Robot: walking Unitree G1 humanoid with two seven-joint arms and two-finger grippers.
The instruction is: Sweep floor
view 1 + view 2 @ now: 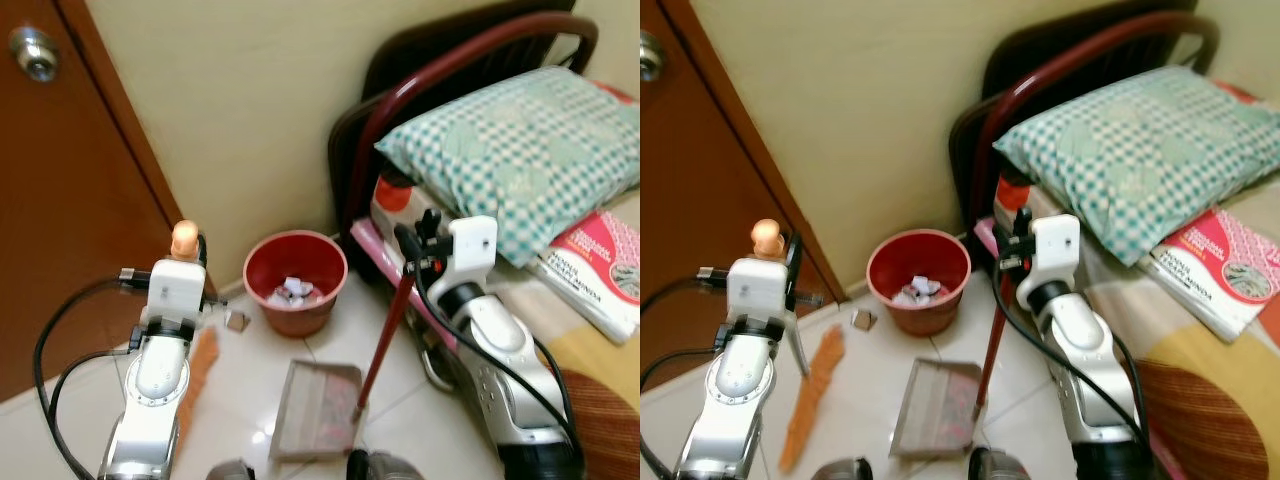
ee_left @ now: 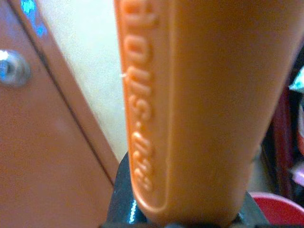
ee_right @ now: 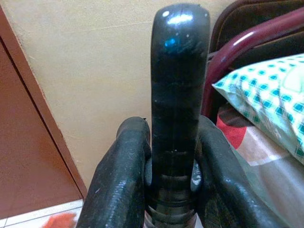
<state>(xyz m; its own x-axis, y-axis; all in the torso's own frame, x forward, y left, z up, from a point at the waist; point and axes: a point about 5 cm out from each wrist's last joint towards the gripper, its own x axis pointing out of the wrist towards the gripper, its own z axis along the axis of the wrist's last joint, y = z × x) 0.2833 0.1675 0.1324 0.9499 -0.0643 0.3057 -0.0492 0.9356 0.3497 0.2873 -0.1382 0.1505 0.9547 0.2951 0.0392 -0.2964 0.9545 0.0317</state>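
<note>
My left gripper is shut on the upright orange broom handle, whose knob sticks up above it. The orange brush rests on the tiles beside my left arm. My right gripper is shut on the black top of the dustpan's red pole, with a finger on each side. The grey dustpan sits flat on the floor in front of me. A small scrap lies on the tiles near the red bin, which holds paper bits.
A brown door with a metal knob stands at the left, next to a cream wall. At the right is a bed with a dark red frame, a checked pillow and books. The bin stands against the wall.
</note>
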